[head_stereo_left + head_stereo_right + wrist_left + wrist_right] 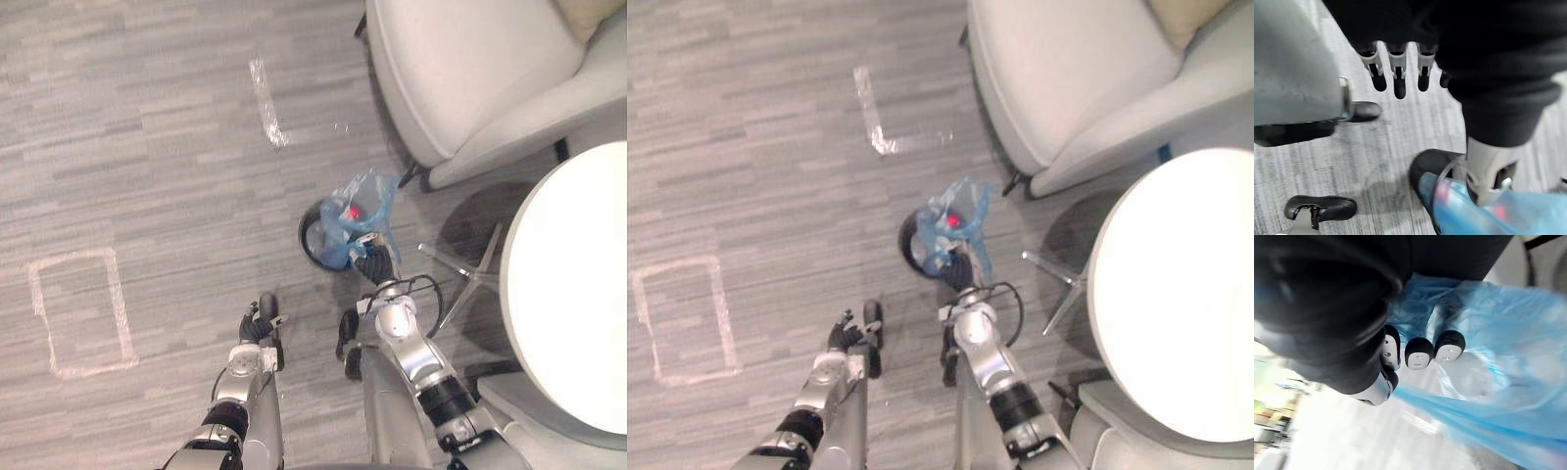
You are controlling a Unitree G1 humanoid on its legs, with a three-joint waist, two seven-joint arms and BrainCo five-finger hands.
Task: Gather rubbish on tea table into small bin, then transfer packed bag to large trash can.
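A small black bin (pixel 312 241) stands on the carpet to the left of the armchair and the round table. It is lined with a blue plastic bag (pixel 361 208) that has something red (pixel 351 211) inside. My right hand (pixel 374 262) is at the bag's near edge. In the right wrist view its fingers (pixel 1419 352) are curled against the blue plastic (pixel 1508 396). My left hand (pixel 260 327) hangs low to the left of the bin, its fingers (pixel 1398 73) straight and holding nothing. The bin (pixel 1431 165) and bag (pixel 1469 215) also show in the left wrist view.
A round white table (pixel 573 294) on metal legs (pixel 472 274) stands at the right. A pale armchair (pixel 460 69) is beyond the bin. White tape marks (pixel 266 106) and a taped rectangle (pixel 83 313) lie on the grey carpet to the left.
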